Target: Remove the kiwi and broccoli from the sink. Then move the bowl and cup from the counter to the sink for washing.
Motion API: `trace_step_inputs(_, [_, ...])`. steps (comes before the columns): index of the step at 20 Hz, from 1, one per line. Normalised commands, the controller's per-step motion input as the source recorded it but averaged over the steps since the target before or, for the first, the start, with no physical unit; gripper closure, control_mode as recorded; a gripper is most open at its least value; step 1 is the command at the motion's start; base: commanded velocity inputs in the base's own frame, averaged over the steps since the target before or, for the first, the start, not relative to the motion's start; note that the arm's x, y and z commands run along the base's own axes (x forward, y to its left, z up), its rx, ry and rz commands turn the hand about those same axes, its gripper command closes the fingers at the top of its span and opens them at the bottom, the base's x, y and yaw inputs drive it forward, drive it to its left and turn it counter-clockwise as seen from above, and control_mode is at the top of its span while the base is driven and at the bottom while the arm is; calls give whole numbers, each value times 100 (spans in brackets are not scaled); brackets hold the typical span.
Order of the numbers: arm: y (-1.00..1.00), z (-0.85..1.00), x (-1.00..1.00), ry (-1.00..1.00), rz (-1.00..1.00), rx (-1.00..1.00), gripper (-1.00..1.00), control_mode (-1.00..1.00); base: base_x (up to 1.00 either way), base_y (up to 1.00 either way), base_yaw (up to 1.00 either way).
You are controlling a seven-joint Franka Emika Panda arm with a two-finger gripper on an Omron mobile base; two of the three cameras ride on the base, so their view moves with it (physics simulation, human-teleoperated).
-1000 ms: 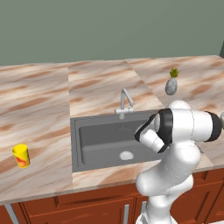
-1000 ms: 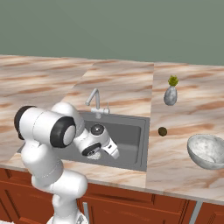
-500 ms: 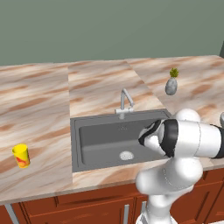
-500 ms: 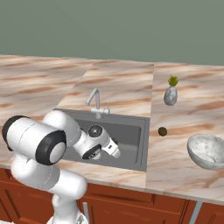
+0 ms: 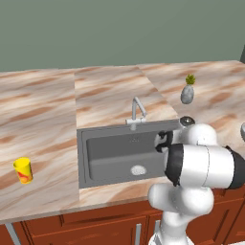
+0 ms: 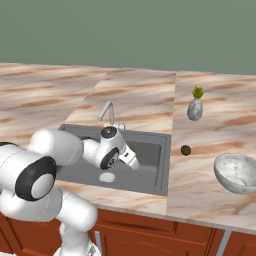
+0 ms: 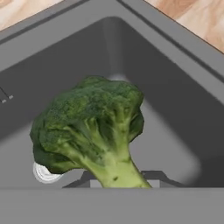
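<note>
While the kiwi is seen lying out on the counter, at three o'clock of the sink in the right base view, the broccoli is found over the basin, with the drain showing at about eight o'clock of it in the hand view. The gripper is raised above the sink, and its tips appear pressed against the pale stem from both sides, so the floret is judged to be clamped by the stalk. The step in hand is therefore taken to be the removal of the broccoli, the second half of clearing the sink. A straight lift is under way, so that the basin wall is cleared before the floret is carried to bare marble. The bowl, at four o'clock of the kiwi, and the cup, at nine o'clock of the sink in the left base view, are left for later.
</note>
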Motion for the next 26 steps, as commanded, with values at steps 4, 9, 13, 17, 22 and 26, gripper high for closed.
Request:
trace_step_inputs(4, [-4,57,9,17,1,0,100,-100,0,0,0])
trace_step_inputs(9, [-13,49,0,29,1,0,100,-100,0,0,0])
trace_step_inputs(13, [-15,43,-1,28,1,0,100,-100,0,0,0])
trace_step_inputs(17, [-13,34,0,21,2,0,100,-100,0,0,0])
trace_step_inputs(22, [-15,26,0,10,1,0,100,-100,0,0,0])
trace_step_inputs(26, [-16,12,-7,3,0,5,100,-100,0,0,0])
